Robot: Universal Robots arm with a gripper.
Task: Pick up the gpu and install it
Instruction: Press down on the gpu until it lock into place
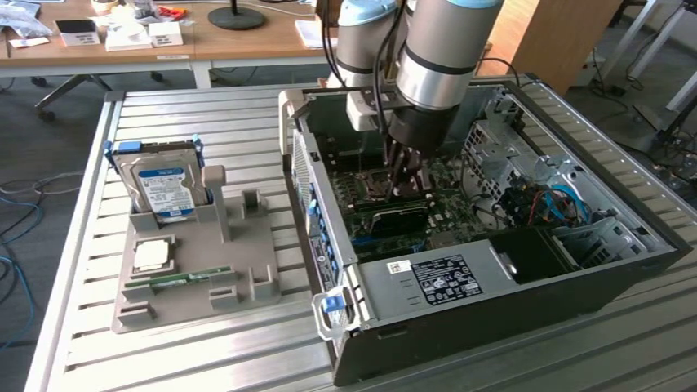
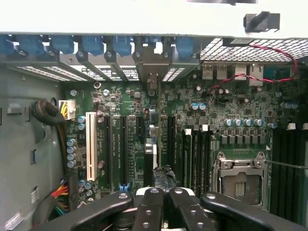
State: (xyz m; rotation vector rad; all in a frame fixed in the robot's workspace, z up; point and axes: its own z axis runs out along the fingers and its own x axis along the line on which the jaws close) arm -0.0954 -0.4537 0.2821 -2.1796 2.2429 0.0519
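Counts on site. One open computer case [image 1: 490,269] lay on the slatted table [image 1: 196,122]. One grey parts holder [image 1: 196,278] beside it carried one hard drive [image 1: 163,186], one processor chip [image 1: 153,255] and one green memory stick [image 1: 191,276]. One robot arm [image 1: 441,49], one gripper [image 1: 406,175], one gpu [image 1: 397,219]. Inside the case: one motherboard [image 2: 231,110], one white expansion slot [image 2: 91,147], one processor socket [image 2: 239,175].

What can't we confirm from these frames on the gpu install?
1. Whether the gpu is fully seated: exterior view, the card itself covers its slot; wrist view, the card is edge-on.
2. Label text on the hard drive: exterior view, too small.
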